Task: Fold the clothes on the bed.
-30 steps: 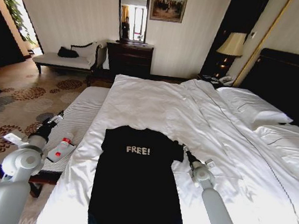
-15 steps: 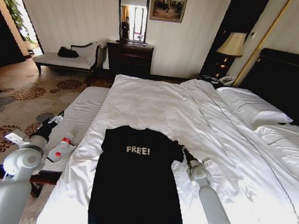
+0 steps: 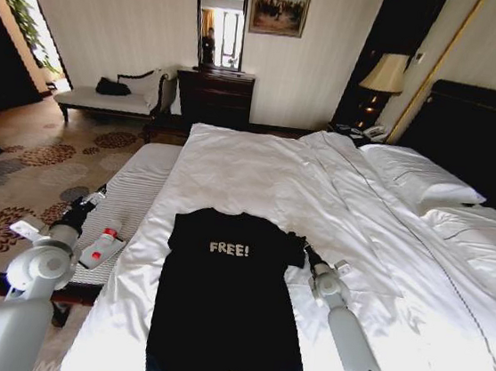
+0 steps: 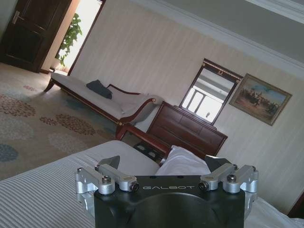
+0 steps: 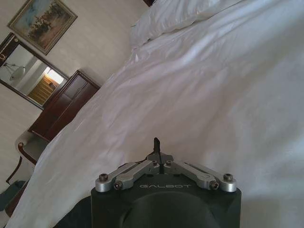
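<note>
One black T-shirt [image 3: 226, 299] lies flat at the bed's [image 3: 387, 219] near edge. The right hand [image 3: 301, 243], fingers pressed together, sits at the sleeve's 3 o'clock edge; whether it pinches cloth is unclear. The left hand [image 3: 96, 193], spread wide, hangs off the bed at 9 o'clock.

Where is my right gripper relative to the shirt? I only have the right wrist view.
Observer: The right gripper is at the edge of the shirt's sleeve, on your right side.
Operator: Is the shirt lying flat?
Observer: Yes, it is spread out on the bed with the lettering up.
Operator: And the left arm?
Observer: The left gripper is open, off the bed and above the striped pad.
</note>
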### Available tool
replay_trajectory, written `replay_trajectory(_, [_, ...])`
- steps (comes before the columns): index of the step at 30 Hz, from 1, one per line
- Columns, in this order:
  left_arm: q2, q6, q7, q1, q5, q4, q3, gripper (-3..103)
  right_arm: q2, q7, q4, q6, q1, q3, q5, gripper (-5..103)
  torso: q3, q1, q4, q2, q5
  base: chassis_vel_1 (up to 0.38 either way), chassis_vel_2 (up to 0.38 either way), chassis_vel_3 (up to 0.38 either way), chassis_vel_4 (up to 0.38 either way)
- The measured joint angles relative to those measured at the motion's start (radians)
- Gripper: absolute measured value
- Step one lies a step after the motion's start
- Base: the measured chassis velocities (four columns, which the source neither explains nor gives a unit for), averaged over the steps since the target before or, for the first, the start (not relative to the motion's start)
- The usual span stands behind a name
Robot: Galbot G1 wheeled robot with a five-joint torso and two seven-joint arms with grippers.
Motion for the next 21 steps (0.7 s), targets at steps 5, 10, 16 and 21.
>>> replay_trajectory(5, [0.0, -0.001, 0.001, -0.002, 0.001, 0.003, 0.007, 100, 0.001, 0.004, 0.0, 0.007, -0.011, 0.019, 0.0, 0, 0.0, 0.0, 0.0, 0.0, -0.0001, 0.0, 0.0, 0.0, 0.0])
replay_trajectory(10, [-0.003, -0.002, 0.002, -0.005, 0.006, 0.008, 0.014, 100, 0.004, 0.006, 0.015, 0.016, -0.027, 0.029, 0.0, 0, 0.0, 0.0, -0.0001, 0.0, -0.0001, 0.0, 0.0, 0.0, 0.0])
replay_trajectory(16, [-0.007, -0.004, 0.004, -0.002, 0.012, 0.012, 0.017, 100, 0.016, 0.006, 0.042, 0.026, -0.041, 0.03, -0.023, 0, 0.0, 0.0, 0.0, 0.0, -0.0001, 0.0, 0.0, 0.0, 0.0])
replay_trajectory(21, [-0.007, 0.0, -0.005, 0.006, 0.02, 0.013, 0.017, 100, 0.02, 0.015, 0.071, 0.016, -0.061, 0.034, -0.061, 8, 0.0, 0.0, 0.0, 0.0, -0.0001, 0.0, 0.0, 0.0, 0.0])
